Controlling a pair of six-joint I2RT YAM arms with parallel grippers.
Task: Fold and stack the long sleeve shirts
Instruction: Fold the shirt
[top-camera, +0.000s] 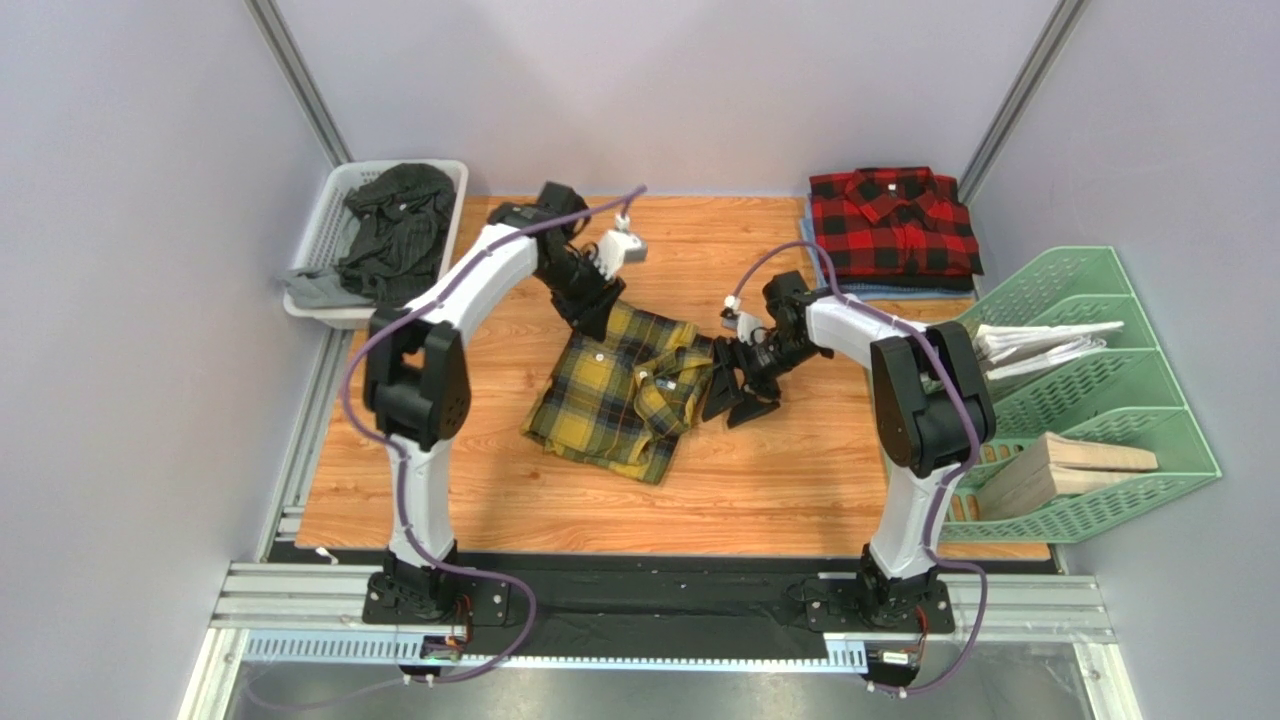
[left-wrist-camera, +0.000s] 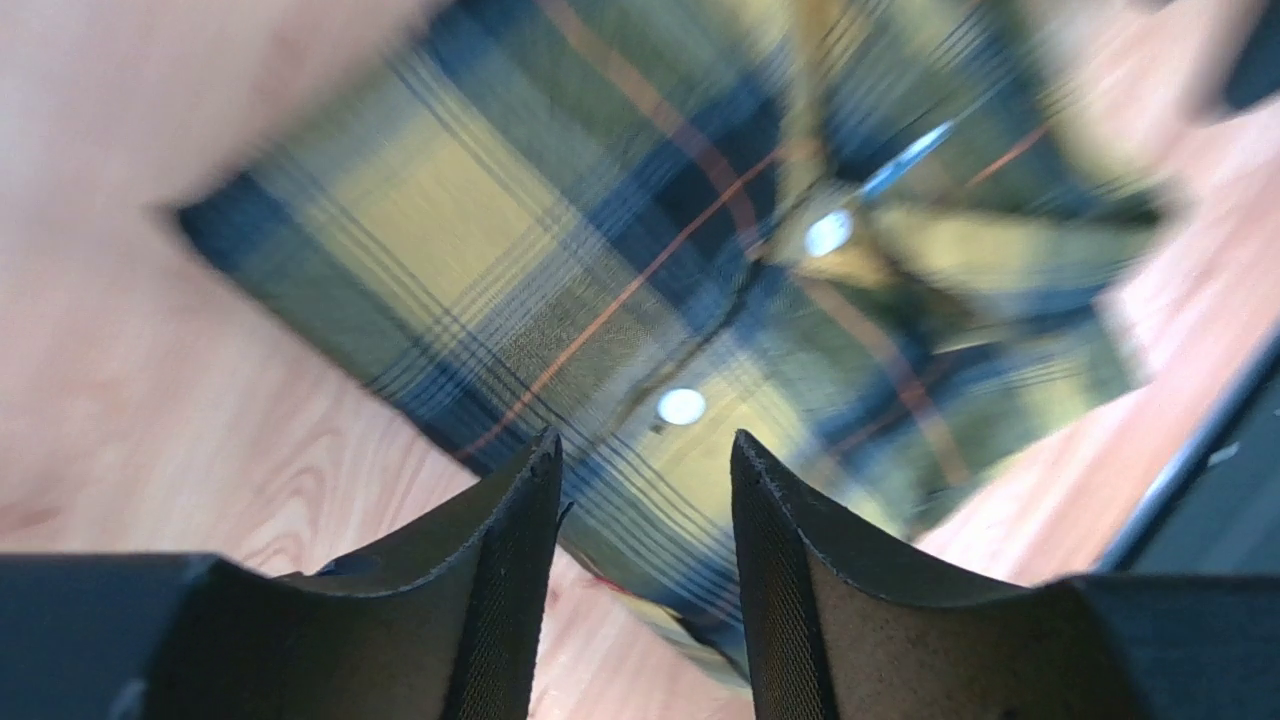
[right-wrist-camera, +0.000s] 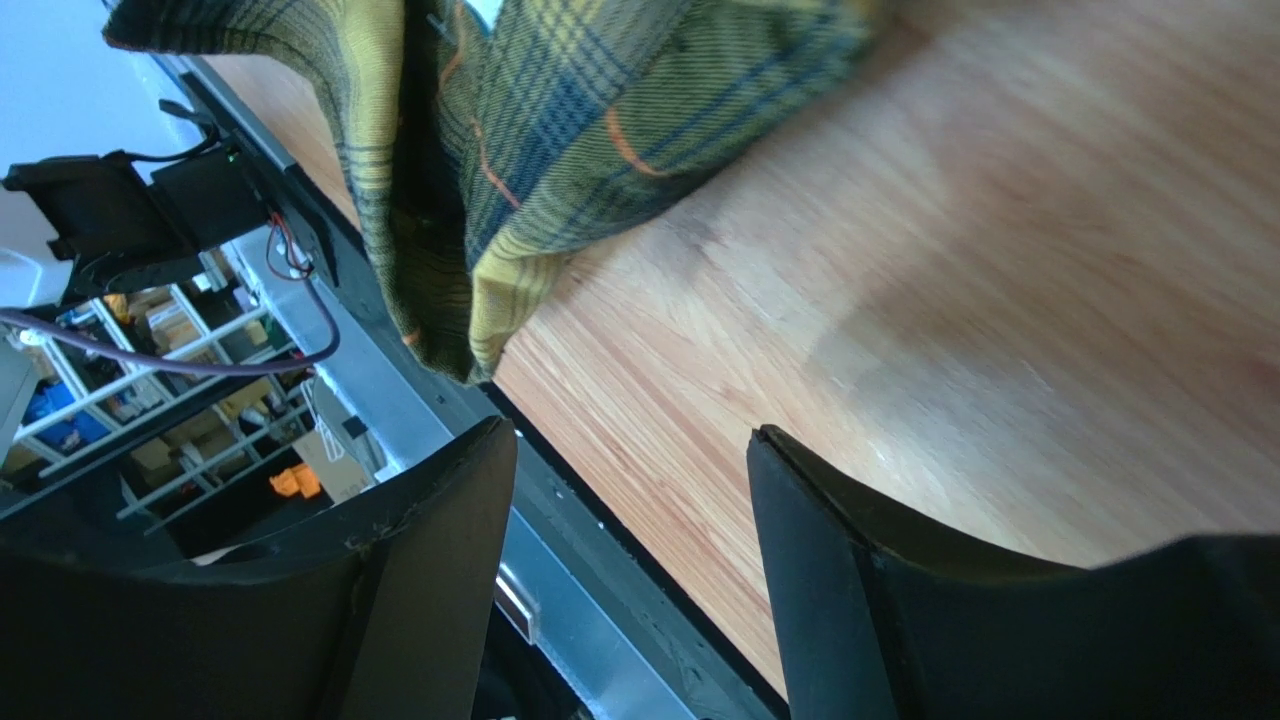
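Basket (top-camera: 320, 222) far left: dark garments. My left end effector (top-camera: 597, 311) released, empty, above far edge of yellow shirt (top-camera: 616, 393), which lies folded mid-worktop (top-camera: 451, 495). My right end effector (top-camera: 739, 393) released, empty, beside collar side, probably for a two-sided lift. Red shirt (top-camera: 893, 225) folded far right: likely stack base.

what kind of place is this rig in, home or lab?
Likely a lab test cell, not a home: a wood table boxed in by plain grey panels, two arms bolted to a rail, and staged props like a clothes basket and green file rack.
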